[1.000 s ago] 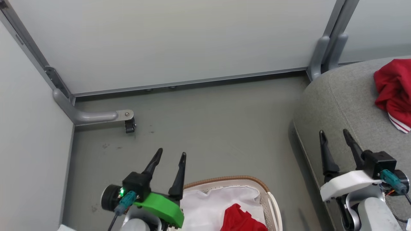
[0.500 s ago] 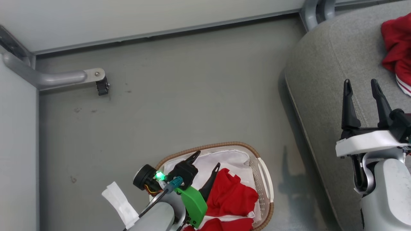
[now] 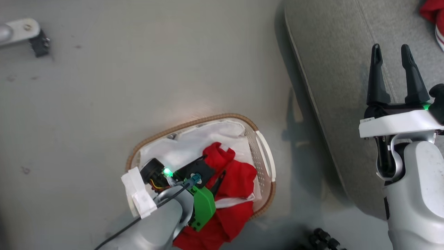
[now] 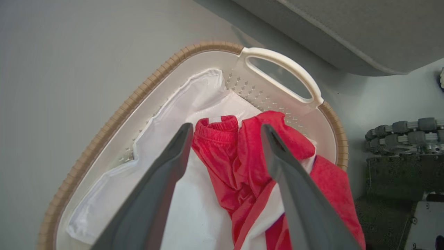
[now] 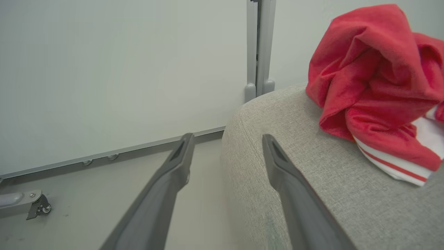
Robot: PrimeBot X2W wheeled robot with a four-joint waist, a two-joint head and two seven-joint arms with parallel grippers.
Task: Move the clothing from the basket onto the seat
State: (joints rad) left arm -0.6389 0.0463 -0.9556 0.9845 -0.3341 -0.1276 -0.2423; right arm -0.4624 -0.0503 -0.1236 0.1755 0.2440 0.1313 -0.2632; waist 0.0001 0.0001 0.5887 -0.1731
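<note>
The white basket (image 3: 194,122) with a brown rim stands on the floor left of the grey seat (image 3: 333,52). Red clothing (image 3: 239,180) lies in the basket on the white lining, and part of it hangs over the near rim. My left gripper (image 3: 215,166) reaches down into the basket. In the left wrist view it (image 4: 226,127) is open, its fingers to either side of the red clothing (image 4: 249,152), just above it. My right gripper (image 3: 391,48) hovers open over the seat's edge (image 5: 312,166). Another red garment (image 5: 374,69) with white striped trim lies on the seat.
A grey metal partition foot with a caster (image 3: 20,31) sits at the far left on the floor. White partition panels (image 5: 121,69) stand behind. Part of my wheeled base (image 4: 402,135) is beside the basket's handle (image 4: 281,76). Open grey floor surrounds the basket.
The head camera has tilted down, so the whole picture shifted. My left gripper has dropped from above the basket's rim into it, over the red clothing. The right gripper stays open.
</note>
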